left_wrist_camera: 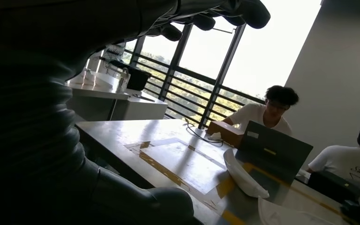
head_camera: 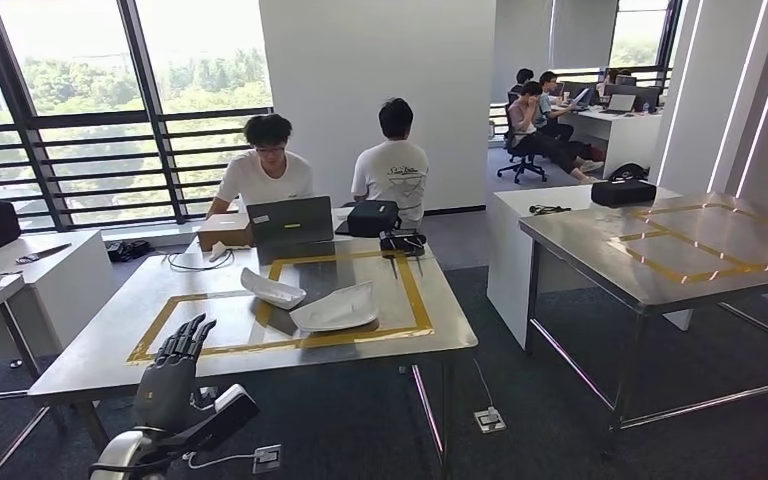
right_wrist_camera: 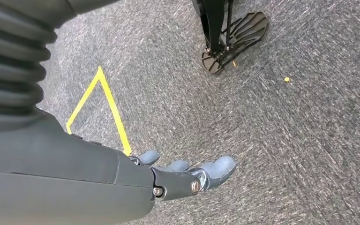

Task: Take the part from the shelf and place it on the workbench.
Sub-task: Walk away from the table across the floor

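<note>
Two white curved parts lie on the steel workbench [head_camera: 430, 335] inside its yellow tape frame: one part [head_camera: 272, 289] to the left, the other part [head_camera: 336, 309] just right of it. My left hand [head_camera: 175, 365] is raised in front of the bench's near left edge, fingers apart and holding nothing. In the left wrist view the left hand [left_wrist_camera: 51, 117] is a dark mass with its fingertips [left_wrist_camera: 243, 11] spread above, and a white part [left_wrist_camera: 243, 177] lies on the bench ahead. My right hand [right_wrist_camera: 178, 176] hangs over grey carpet, fingers extended, holding nothing.
Two people sit behind the workbench with a laptop [head_camera: 290, 220], a cardboard box [head_camera: 224, 230] and a black bag [head_camera: 372, 217]. A second steel table [head_camera: 600, 260] with yellow tape stands to the right. A white desk [head_camera: 70, 265] stands at left. Floor sockets [head_camera: 489, 419] lie under the bench.
</note>
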